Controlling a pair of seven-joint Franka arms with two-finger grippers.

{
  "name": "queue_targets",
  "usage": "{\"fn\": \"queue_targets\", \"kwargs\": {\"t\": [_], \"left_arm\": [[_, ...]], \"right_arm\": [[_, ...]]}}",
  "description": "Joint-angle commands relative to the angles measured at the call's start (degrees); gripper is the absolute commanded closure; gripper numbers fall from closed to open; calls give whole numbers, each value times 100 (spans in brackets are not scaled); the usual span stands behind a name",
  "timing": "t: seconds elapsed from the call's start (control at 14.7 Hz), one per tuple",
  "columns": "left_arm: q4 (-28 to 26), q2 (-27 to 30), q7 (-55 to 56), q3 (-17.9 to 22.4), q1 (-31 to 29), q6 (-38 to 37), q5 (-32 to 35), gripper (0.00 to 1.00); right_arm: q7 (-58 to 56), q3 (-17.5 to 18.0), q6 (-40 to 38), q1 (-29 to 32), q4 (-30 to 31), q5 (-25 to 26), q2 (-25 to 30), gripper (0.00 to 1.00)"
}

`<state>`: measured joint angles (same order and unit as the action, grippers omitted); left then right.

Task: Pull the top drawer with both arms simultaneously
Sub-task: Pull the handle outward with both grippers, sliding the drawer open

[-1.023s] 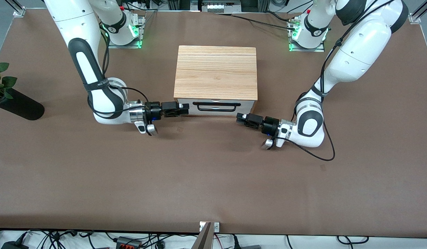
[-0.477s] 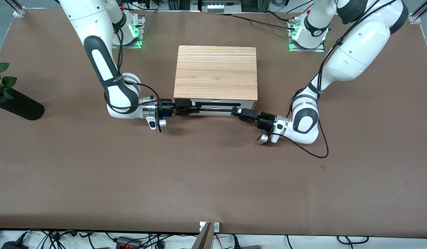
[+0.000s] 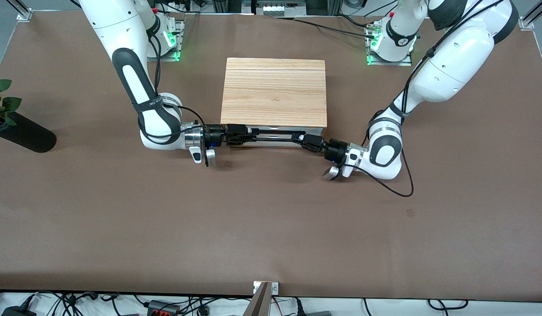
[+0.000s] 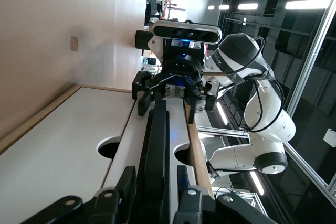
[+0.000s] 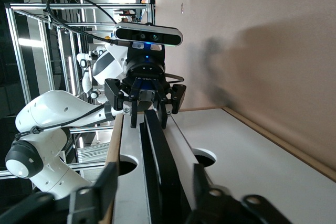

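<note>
A wooden cabinet (image 3: 274, 92) stands in the middle of the brown worktop (image 3: 271, 228), between the two arm bases. The top drawer (image 3: 277, 130) is in the cabinet's front, the face turned to the front camera, directly under the light wooden lid panel, and it looks closed or almost closed.

The right gripper (image 3: 248, 133) is at the handle (image 3: 277, 132) end toward the right arm's side; its jaws stand on both sides of the black bar, but I cannot tell if they press it. The left gripper (image 3: 300, 139) is at the other end of the handle, and its jaws also stand around the bar; their grip cannot be judged.

A dark vase with a red flower (image 3: 9, 123) stands at the worktop edge at the right arm's end.
</note>
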<state>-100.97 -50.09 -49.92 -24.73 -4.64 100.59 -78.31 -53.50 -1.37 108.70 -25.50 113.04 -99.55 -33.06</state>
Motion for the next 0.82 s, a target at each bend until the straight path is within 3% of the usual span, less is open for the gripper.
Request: {"fn": "queue_targets", "kwargs": {"t": [0.0,0.34,0.75], "left_arm": [[-248,175,-202,-85,-89,-13,-299,71],[-257,149,-219,-85,-19,5,-544,83],[-195,123,-237,-85,7,40,-554,85]], "right_arm": [[-187,-12,2,-87,25,-117,19,59],[-633,-13,37,-61,25,-117,11,93],[-670,-13,63,-69,16,-126,11,95]]}}
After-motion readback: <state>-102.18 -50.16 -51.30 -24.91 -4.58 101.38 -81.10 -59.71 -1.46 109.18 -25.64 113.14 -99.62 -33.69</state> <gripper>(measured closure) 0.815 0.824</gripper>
